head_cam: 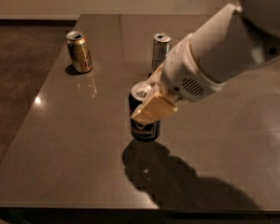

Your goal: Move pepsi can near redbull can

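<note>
Nearest the camera, a dark shadow (pixel 149 169) spreads over the glossy grey-brown table (pixel 60 171), in front of the redbull can and well apart from it. Just behind the shadow is the pepsi can (pixel 143 127), upright, its silver top facing up and its long axis vertical. It is on the camera side of the redbull can and a little toward the left of the view. Its base hangs just clear of the table, though in the view the shadow begins right at its lower rim.

The gripper (pixel 148 107) is clamped on the pepsi can near the top. One tan finger (pixel 155 110) lies slantwise across the can's front, and the other is hidden behind it. The white arm (pixel 214 55) reaches in from the upper right, passing just to the right of the redbull can.

Farther back is the redbull can (pixel 160 48), tall, slim and upright, with a short stretch of bare table showing between it and the pepsi can. So the coming move looks like a short carry straight away from the camera, shading slightly right (the wrist housing already sits close to the redbull can, so a knock is the risk).

The gold-brown can (pixel 79 52) stands well to the left of the redbull can, at about the same depth, out of the path.
</note>
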Robot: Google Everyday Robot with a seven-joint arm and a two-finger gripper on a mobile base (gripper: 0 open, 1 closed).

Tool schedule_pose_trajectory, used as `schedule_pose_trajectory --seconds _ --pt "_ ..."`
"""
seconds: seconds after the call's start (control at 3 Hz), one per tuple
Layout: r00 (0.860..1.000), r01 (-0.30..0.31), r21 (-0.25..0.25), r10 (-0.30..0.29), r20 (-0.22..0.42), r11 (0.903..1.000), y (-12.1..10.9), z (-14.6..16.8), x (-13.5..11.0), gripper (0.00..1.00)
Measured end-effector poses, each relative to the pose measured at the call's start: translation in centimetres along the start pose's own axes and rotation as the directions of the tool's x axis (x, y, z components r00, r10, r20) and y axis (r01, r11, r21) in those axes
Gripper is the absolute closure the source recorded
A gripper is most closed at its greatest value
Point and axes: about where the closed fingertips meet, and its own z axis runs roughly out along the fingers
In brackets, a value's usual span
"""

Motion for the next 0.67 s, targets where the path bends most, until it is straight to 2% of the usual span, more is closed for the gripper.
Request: schedule_pose_trajectory --seconds 0.33,0.67 --pt "0.997 -0.083 0.056 0.083 0.003 0.9950 -4.7 -2.3 0.7 1.00" --pt "0.984 -0.176 0.118 0.177 -0.001 0.9774 -9.3 -2.8 2.7 1.00"
